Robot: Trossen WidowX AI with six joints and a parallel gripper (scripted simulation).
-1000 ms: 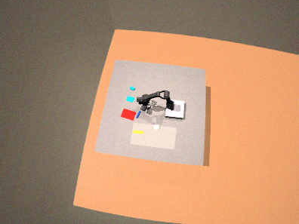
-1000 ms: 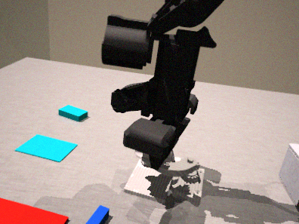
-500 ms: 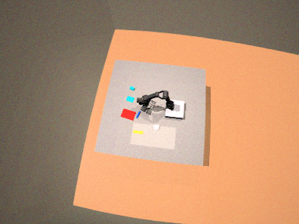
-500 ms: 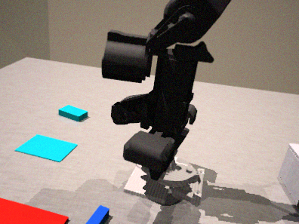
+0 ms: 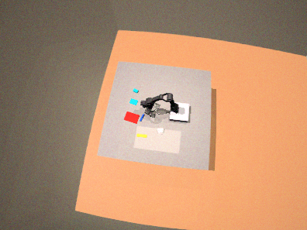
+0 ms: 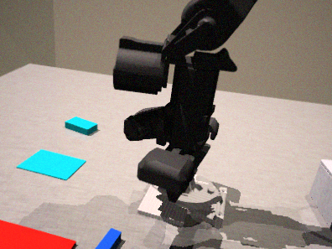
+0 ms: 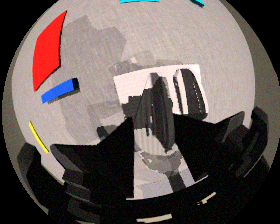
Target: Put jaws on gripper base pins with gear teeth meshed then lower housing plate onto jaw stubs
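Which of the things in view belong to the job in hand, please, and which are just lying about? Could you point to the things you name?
For the job:
- white gripper base point(image 6: 147, 201) point(image 7: 122, 82)
- pale part point(image 6: 200, 196) in the hand point(image 5: 150, 113) point(image 6: 173, 198) point(image 7: 149, 118), probably a jaw

Apparently just lying about:
- red slab point(image 5: 132, 118) point(image 6: 29, 236) point(image 7: 47, 52)
- blue bar point(image 5: 142, 118) point(image 6: 110, 237) point(image 7: 59, 91)
- yellow strip point(image 5: 142, 135) point(image 7: 38, 137)
- cyan block point(image 5: 136, 90) point(image 6: 80, 126) point(image 7: 199, 2)
- cyan sheet point(image 5: 133, 101) point(image 6: 52, 164)

I cannot place the small white piece point(image 5: 160, 130).
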